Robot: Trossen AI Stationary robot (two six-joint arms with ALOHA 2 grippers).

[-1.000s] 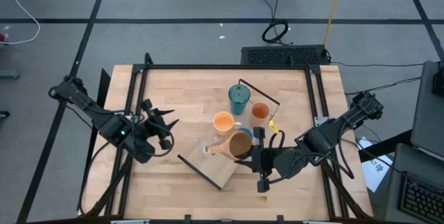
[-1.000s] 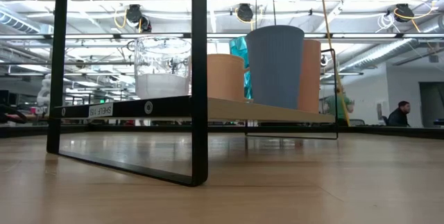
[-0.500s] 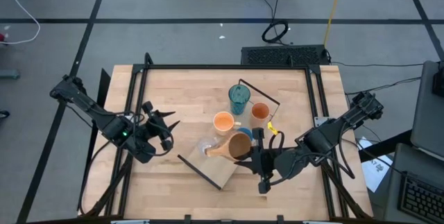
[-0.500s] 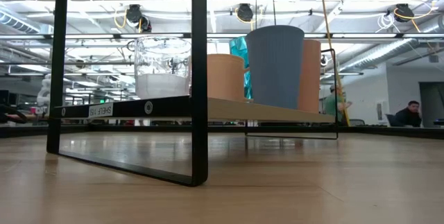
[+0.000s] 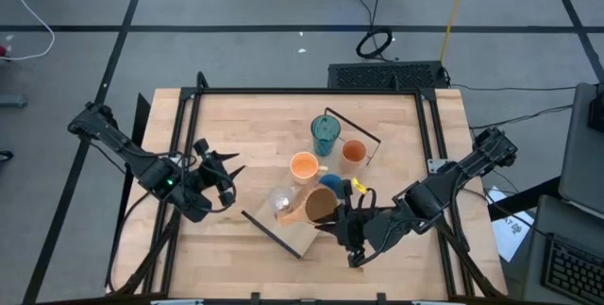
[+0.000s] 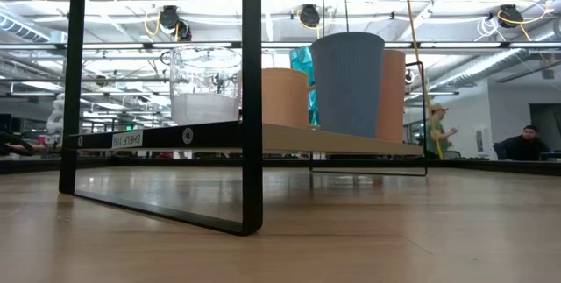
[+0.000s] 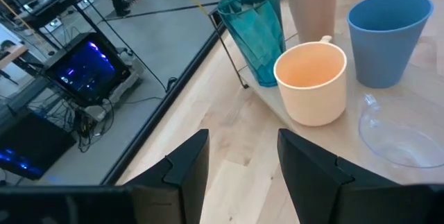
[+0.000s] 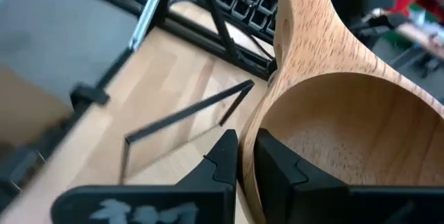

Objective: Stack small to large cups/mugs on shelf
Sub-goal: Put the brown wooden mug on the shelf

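From overhead we look straight down on the whole light-wood tabletop (image 5: pixel 236 135). Our low camera sits at table height, facing level across it. Both wrist cameras look close past their own fingers; every view shares the light-wood, black-railed shelf (image 6: pixel 342 141).

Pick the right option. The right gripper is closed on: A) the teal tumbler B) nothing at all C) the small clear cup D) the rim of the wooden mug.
D: in the right wrist view the right gripper has one finger outside and one inside the wall of the wooden mug, pinching its rim; the high view shows that mug at the gripper, over the shelf.
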